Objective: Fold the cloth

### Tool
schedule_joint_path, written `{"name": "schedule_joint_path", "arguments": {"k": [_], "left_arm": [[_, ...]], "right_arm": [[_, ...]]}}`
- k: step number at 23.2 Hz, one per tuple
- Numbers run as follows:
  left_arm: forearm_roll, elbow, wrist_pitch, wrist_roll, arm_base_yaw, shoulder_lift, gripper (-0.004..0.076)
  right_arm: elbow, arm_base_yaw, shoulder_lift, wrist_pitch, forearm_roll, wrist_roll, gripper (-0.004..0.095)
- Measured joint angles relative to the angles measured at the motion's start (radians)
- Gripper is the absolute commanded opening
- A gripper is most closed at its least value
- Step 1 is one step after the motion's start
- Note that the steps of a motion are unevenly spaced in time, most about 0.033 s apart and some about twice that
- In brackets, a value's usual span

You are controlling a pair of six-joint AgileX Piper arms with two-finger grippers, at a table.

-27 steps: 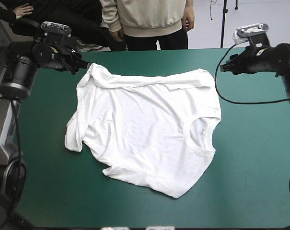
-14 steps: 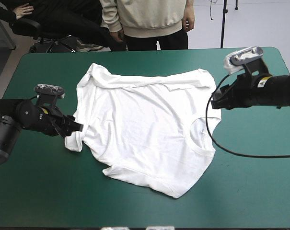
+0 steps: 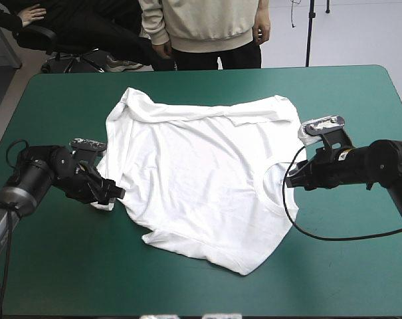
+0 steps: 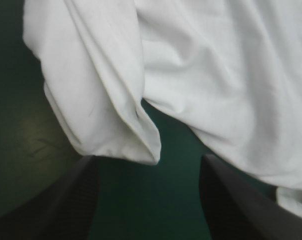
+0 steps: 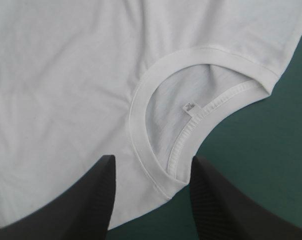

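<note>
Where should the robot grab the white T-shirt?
Probably two spots on the white short-sleeved T-shirt: the thick collar rim, from the right of the teal-green table, and the loose folded corner, from its left. Both lie at the edge, before open black fingers.

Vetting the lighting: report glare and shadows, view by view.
High view: the white short-sleeved fabric T-shirt throws only a thin shadow on the teal-green table cover. Left wrist view: pale sheen on the cover beside the sleeve, dark shadow under its fold. Right wrist view: no glare.
</note>
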Motion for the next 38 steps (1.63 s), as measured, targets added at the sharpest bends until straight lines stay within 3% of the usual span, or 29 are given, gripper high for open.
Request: {"name": "schedule_joint_path", "arguments": {"k": [7, 9, 10, 11, 12, 17, 22, 26, 32, 38], "left_arm": [[0.042, 0.0, -0.047, 0.002, 0.0, 0.209, 0.0429], [0.041, -0.013, -0.044, -0.001, -0.004, 0.264, 0.0388], [0.047, -0.017, -0.039, -0.001, -0.006, 0.273, 0.0262], [0.06, -0.021, -0.029, -0.001, -0.008, 0.282, 0.0089], [0.078, -0.023, -0.026, -0.001, -0.008, 0.287, -0.0011], [0.107, -0.026, -0.032, 0.006, -0.006, 0.287, -0.0017], [0.107, -0.026, -0.032, 0.006, -0.006, 0.287, -0.0017], [0.107, -0.026, -0.033, 0.006, -0.006, 0.287, -0.0017], [0.107, -0.026, -0.033, 0.009, -0.006, 0.287, -0.0017], [0.106, -0.026, -0.033, 0.01, -0.006, 0.287, -0.0017]], "right_arm": [[0.061, 0.0, -0.001, -0.056, 0.0, -0.018, 0.0415], [0.061, 0.0, -0.001, -0.06, 0.0, -0.023, 0.0415], [0.061, 0.0, -0.001, -0.06, 0.0, -0.025, 0.041], [0.062, 0.0, -0.001, -0.06, 0.0, -0.026, 0.0389], [0.071, 0.0, -0.001, -0.057, 0.009, -0.036, 0.0377], [0.152, 0.025, -0.001, -0.008, 0.097, -0.115, 0.0372], [0.242, 0.283, -0.001, -0.047, 0.055, -0.083, 0.038], [0.248, 0.513, 0.022, -0.06, -0.042, -0.013, 0.0402], [0.249, 0.824, 0.109, -0.069, -0.208, 0.043, 0.0614], [0.249, 0.912, 0.207, -0.127, -0.388, 0.193, 0.063]]}}
